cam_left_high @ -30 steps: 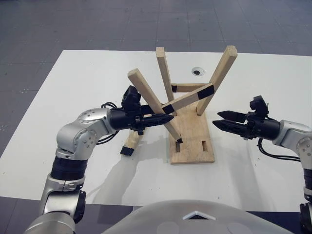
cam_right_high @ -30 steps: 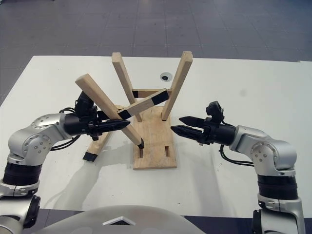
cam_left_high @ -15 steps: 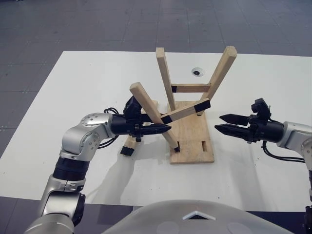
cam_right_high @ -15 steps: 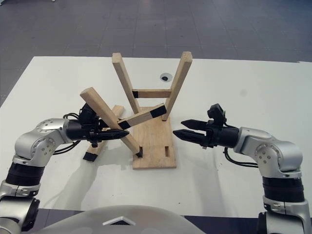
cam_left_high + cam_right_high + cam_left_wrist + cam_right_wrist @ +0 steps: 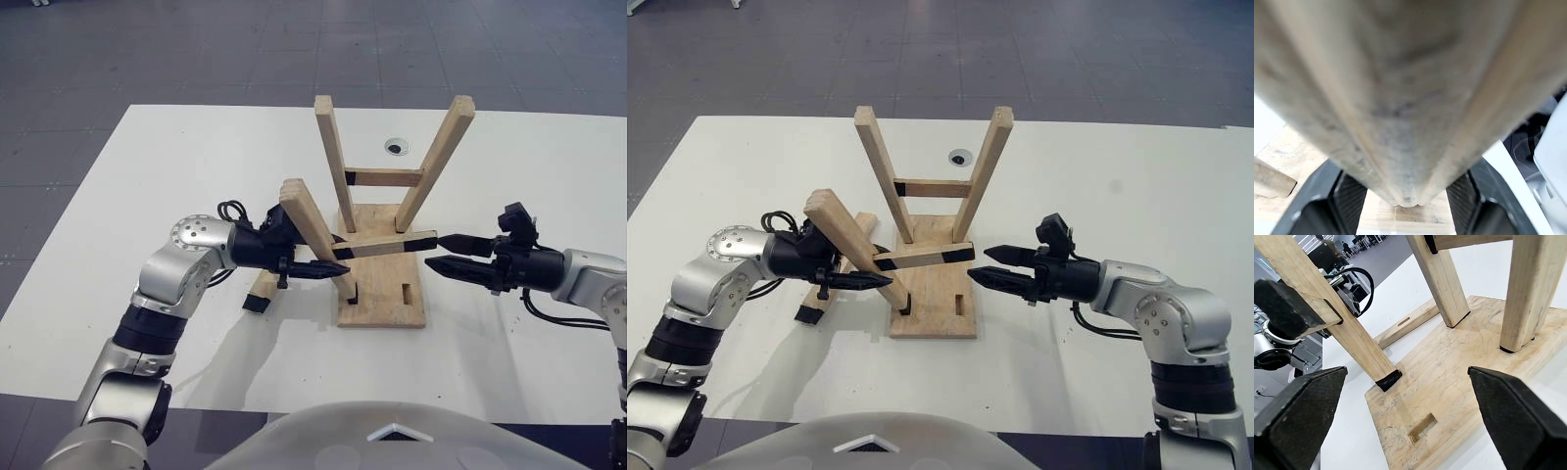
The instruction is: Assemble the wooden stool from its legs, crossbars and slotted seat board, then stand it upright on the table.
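Setting: indoor test space, office or lab type. Evidence: one large white table (image 5: 147, 196) with a round cable port (image 5: 396, 146) through its top, standing on a floor (image 5: 196, 49) of grey square tiles. Right wrist view: an open hall behind, with dark furniture (image 5: 1359, 241) and bright ceiling lights (image 5: 1305, 239), too blurred to identify further.

Bright, even light; shadows soft — faint.
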Available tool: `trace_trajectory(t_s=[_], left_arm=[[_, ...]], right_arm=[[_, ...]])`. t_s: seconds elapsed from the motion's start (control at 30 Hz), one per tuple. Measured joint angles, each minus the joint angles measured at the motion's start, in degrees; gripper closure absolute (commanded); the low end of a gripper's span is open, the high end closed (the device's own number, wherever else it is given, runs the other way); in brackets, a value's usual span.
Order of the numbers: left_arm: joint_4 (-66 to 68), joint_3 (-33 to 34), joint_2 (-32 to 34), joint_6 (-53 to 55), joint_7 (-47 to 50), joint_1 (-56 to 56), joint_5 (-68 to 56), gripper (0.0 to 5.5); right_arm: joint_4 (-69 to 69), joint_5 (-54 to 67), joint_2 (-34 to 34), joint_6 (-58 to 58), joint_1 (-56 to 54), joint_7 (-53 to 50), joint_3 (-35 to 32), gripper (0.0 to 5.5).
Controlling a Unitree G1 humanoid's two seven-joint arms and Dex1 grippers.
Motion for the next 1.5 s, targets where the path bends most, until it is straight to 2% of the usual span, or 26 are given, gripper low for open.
trace_trajectory(t_s=[0.27,0.37,0.57,0.8,1.13,1.37,1.47,1.5], left_arm=[[4.2,-0.5,-0.2,-5.3,-0.3,-2.6,2.7,3.44],[1.4,-2.1,-0.2,-15.4,2.1,1.2,7.6,3.44],[0.0,-3.6,0.0,-24.2,5.5,5.7,10.1,3.44],[1.8,-4.1,0.2,-30.1,5.8,6.6,9.9,3.44],[2.7,-6.4,0.2,-25.1,7.1,2.5,9.5,3.44],[2.8,-7.3,0.2,-24.8,9.2,2.0,9.5,3.44],[3.1,-7.9,0.0,-24.0,10.6,1.4,9.5,3.44],[3.4,-8.3,-0.1,-23.1,11.7,0.7,9.6,3.44]], right_arm=[[-1.5,0.1,0.2,0.0,1.5,-0.4,0.2,0.95],[-0.5,-0.3,0.2,-0.1,2.6,-1.4,-1.2,0.95],[9.3,-3.4,1.7,-1.2,-2.0,-11.9,-8.4,0.95],[9.8,-4.3,4.4,0.8,-7.9,-21.4,-11.0,0.95],[3.7,2.2,4.2,9.4,-12.9,-22.3,-11.1,0.95],[-6.1,16.0,3.7,12.5,-25.5,-22.5,-11.8,0.95],[-8.7,18.1,3.8,12.5,-28.7,-22.4,-9.6,0.95],[-9.5,17.4,4.3,12.3,-28.9,-22.3,-6.8,0.95]])
